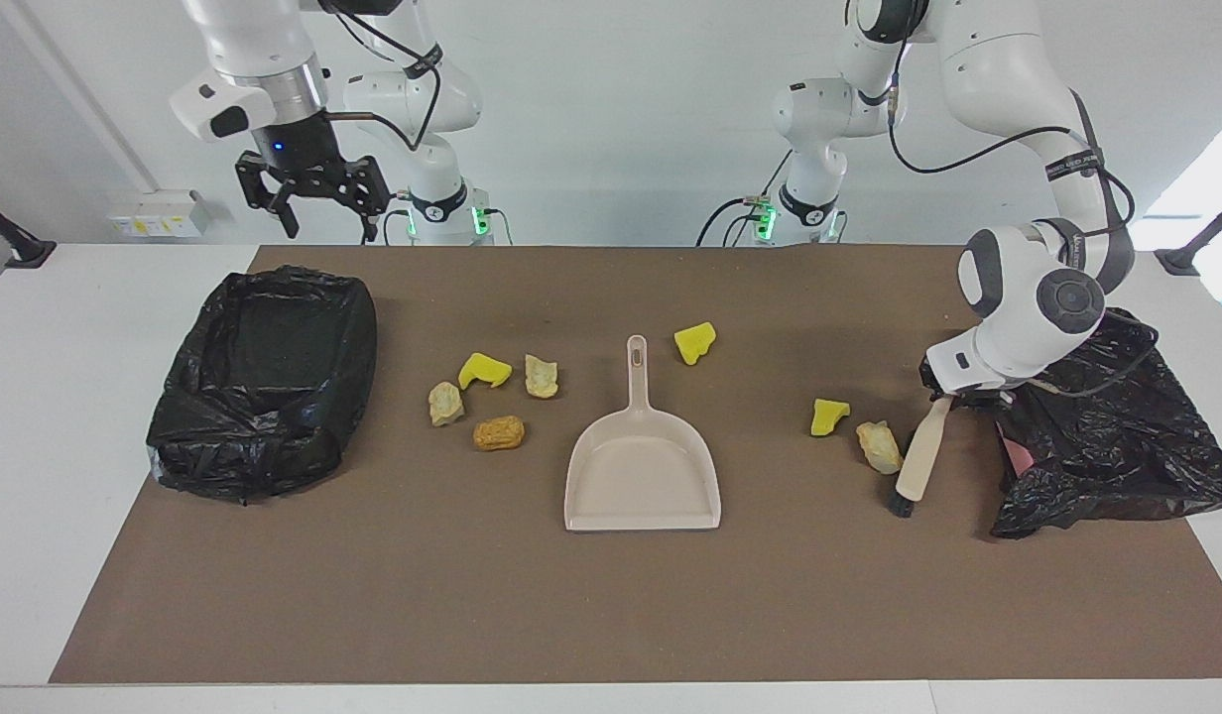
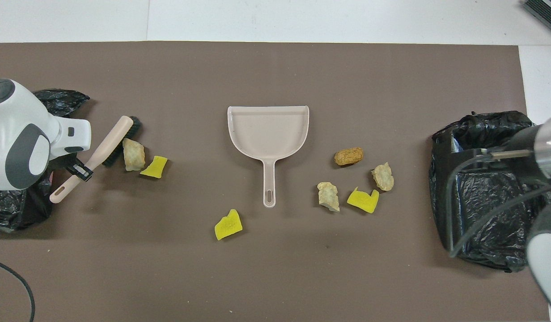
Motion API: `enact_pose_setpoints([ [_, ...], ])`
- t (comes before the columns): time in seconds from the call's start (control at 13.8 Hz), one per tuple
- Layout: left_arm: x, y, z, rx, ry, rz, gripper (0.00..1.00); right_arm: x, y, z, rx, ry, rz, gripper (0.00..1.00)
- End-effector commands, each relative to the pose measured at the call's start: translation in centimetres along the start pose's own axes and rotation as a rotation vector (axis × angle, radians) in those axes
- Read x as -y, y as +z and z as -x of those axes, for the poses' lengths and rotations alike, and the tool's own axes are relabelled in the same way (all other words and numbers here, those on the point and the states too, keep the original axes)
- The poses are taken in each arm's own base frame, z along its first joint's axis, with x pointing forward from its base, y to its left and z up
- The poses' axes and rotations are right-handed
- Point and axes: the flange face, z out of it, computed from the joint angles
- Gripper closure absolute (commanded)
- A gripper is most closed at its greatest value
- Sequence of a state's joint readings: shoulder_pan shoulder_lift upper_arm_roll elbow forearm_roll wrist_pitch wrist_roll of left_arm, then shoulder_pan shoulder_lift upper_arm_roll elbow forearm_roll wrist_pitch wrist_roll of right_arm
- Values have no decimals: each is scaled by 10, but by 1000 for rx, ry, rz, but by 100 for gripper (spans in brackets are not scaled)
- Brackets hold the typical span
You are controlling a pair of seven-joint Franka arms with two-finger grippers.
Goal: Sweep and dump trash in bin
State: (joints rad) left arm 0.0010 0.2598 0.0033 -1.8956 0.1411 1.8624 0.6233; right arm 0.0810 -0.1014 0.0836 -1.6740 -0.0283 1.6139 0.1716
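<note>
My left gripper (image 1: 943,397) is shut on the handle of the beige brush (image 1: 918,461), whose black bristles rest on the mat. The bristles touch a beige trash chunk (image 1: 879,446), which lies against a yellow chunk (image 1: 827,416). In the overhead view the brush (image 2: 110,145) slants beside those two chunks (image 2: 133,154). The beige dustpan (image 1: 643,466) lies mid-mat with its handle toward the robots. Another yellow chunk (image 1: 694,342) sits near that handle. Several more chunks (image 1: 499,432) lie between the dustpan and the black-lined bin (image 1: 264,382). My right gripper (image 1: 328,223) hangs open, high over the table edge near the bin.
A crumpled black bag (image 1: 1107,436) lies at the left arm's end of the table, right beside the left gripper. A brown mat (image 1: 611,615) covers the table's middle. The right arm's cable (image 2: 481,197) hangs over the bin in the overhead view.
</note>
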Motion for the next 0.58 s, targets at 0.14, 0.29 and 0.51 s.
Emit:
enact_pose_setpoints([
  [0.14, -69, 9, 2, 83, -20, 48, 100, 127, 86, -31, 15, 103, -37, 0],
  [0.29, -97, 20, 6, 92, -69, 87, 100, 188, 132, -31, 27, 81, -48, 0],
  [0.51, -133, 26, -2, 103, -159, 108, 100, 242, 180, -29, 19, 116, -78, 0],
])
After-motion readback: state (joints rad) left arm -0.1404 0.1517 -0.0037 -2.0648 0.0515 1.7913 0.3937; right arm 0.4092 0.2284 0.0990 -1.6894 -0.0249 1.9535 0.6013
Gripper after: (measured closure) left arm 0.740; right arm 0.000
